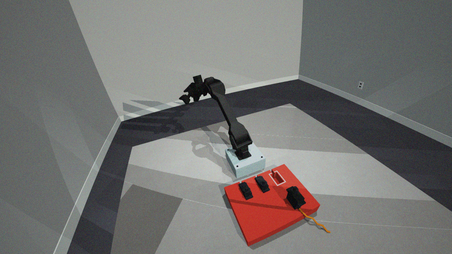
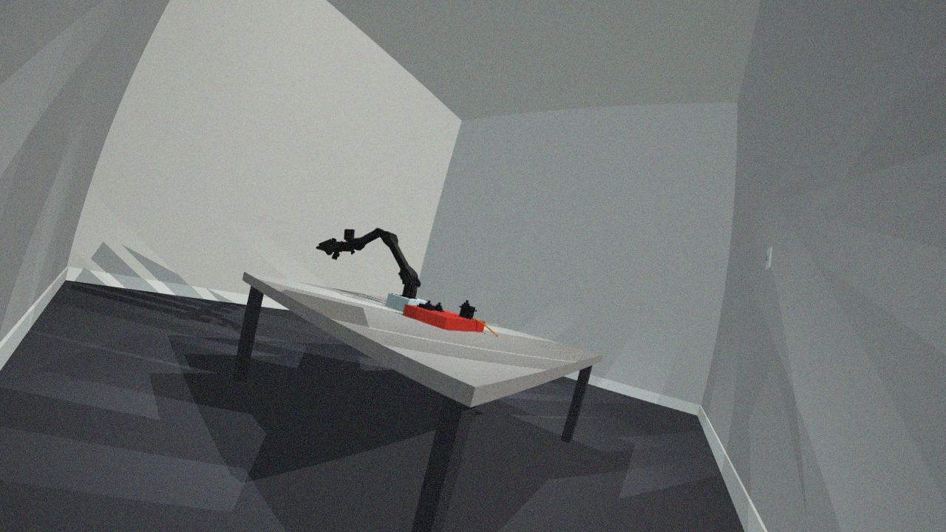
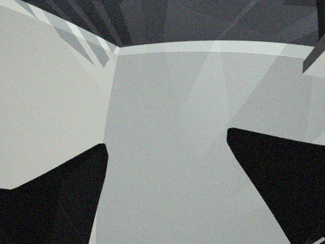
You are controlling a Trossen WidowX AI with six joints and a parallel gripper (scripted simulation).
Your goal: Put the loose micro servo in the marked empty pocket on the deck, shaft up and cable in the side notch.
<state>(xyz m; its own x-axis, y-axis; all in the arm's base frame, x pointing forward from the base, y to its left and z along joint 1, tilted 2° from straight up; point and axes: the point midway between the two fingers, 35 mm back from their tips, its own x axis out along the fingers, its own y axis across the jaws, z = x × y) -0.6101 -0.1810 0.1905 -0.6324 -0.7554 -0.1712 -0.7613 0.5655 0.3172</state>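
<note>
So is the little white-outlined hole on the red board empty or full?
Empty. The white-outlined pocket on the red deck holds nothing; the loose black servo sits beside it.

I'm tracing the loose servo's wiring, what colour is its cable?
Orange: the cable trails off the red deck, clearest in the top view.

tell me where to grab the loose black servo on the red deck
Probably grip the loose black micro servo across its boxy body, coming from above with the open hand. It stands proud of the flat red deck, and its orange cable trails off one end, so avoid that end.
</note>
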